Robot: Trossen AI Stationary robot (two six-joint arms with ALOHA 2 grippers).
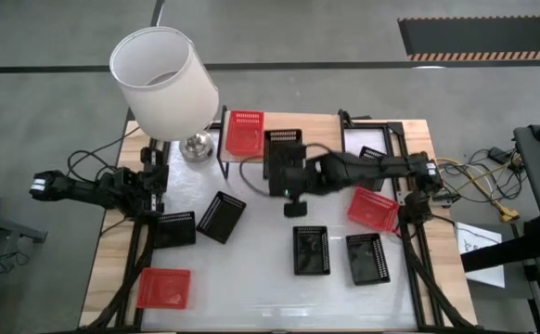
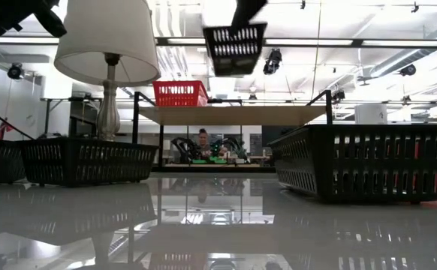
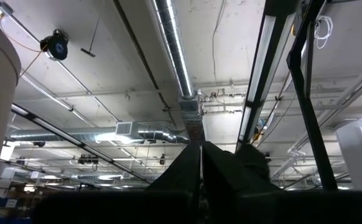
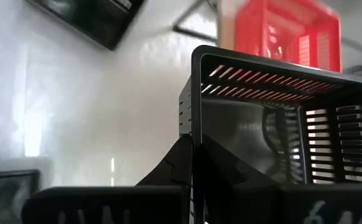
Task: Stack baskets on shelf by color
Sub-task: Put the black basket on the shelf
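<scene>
My right gripper [image 1: 286, 167] is over the shelf [image 1: 330, 139] and is shut on a black basket [image 1: 284, 147], which the low view shows in the air above the shelf's wooden top [image 2: 233, 114]. A red basket [image 1: 244, 133] stands on the shelf's left end. Another black basket [image 1: 372, 156] lies near its right end. On the table lie several black baskets [image 1: 222, 216] [image 1: 311, 250] and two red ones [image 1: 163, 288] [image 1: 373, 208]. My left gripper [image 3: 201, 177] is shut at the table's left side [image 1: 149, 178], pointing up at the ceiling. My right gripper pinches the black basket's wall at its rim [image 4: 193, 118], one finger inside the basket and one outside. In the low view the gripper comes down from above. The basket [image 2: 235, 46] hangs lifted clear above the shelf, slightly tilted.
A white-shaded lamp [image 1: 163, 79] stands at the far left corner beside the shelf. Black frame rails [image 1: 418, 250] run along both table sides. Cables [image 1: 493, 186] lie off the right edge. A person [image 2: 201, 139] sits in the room beyond.
</scene>
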